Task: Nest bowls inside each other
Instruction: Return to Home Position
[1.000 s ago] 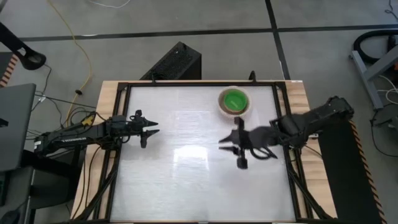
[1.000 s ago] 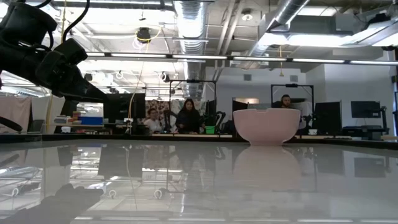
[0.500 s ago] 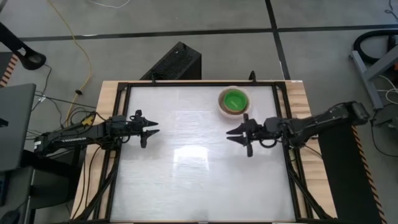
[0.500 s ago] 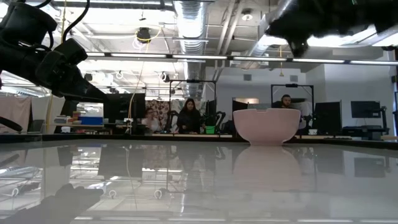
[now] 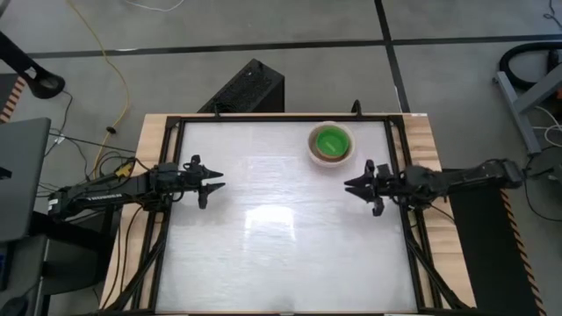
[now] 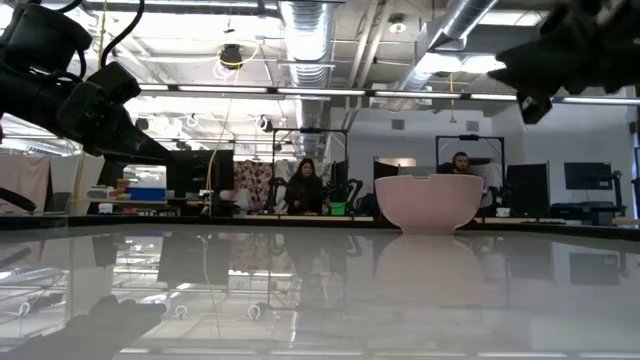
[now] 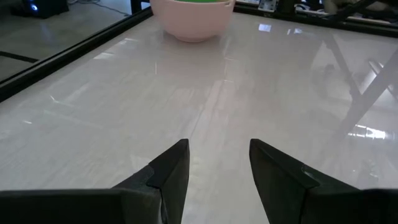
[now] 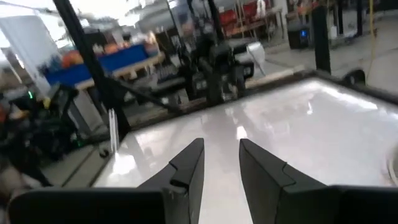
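A bright green bowl [image 5: 331, 141] sits nested inside a pale pink bowl [image 6: 428, 203] that rests on its base at the table's far right; in the left wrist view the pink bowl [image 7: 194, 18] shows far ahead. My left gripper [image 5: 213, 184] hovers open near the left edge, pointing across the table, with nothing between its fingers [image 7: 171, 171]. Near the right edge, just on the near side of the bowls, my right gripper [image 5: 353, 185] hangs open and empty, pointing level toward the table's left; its fingers [image 8: 186, 165] show a bare gap.
A black frame [image 5: 167, 202] runs round the white tabletop. Open tabletop [image 5: 272, 237] lies between the two grippers and toward the near edge. People sit at desks in the room behind the table [image 6: 305, 185].
My right gripper has drawn back from the table's middle toward the right edge, sinking and levelling out while rolling a little. Its fingers have kept the same gap. The bowls have stayed in place.
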Available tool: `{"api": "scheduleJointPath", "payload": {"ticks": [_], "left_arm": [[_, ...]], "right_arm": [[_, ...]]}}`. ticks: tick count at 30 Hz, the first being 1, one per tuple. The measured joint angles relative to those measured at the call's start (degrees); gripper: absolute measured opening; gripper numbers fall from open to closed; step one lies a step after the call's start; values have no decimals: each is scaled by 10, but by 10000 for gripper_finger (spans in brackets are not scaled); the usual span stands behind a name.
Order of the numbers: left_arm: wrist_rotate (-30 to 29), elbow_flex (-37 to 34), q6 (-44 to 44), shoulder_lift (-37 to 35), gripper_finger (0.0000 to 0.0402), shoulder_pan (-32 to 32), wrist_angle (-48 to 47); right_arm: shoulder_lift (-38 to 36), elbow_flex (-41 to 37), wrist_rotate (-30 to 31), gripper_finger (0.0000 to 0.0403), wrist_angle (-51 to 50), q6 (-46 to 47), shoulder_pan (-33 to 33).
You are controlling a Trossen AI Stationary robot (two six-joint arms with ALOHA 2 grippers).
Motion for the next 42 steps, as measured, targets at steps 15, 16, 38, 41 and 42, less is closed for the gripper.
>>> {"api": "scheduleJointPath", "payload": {"ticks": [15,16,38,41,42], "left_arm": [[0,0,0,0,158,0,0],[0,0,0,0,158,0,0],[0,0,0,0,158,0,0],[0,0,0,0,158,0,0],[0,0,0,0,158,0,0]], "right_arm": [[-52,-66,43,120,-9,-29,-36],[-52,-66,43,120,-10,-28,-41],[-52,-67,42,120,-14,-26,-51],[-52,-67,42,120,-14,-26,-51],[-52,-67,42,120,-14,-26,-51]]}}
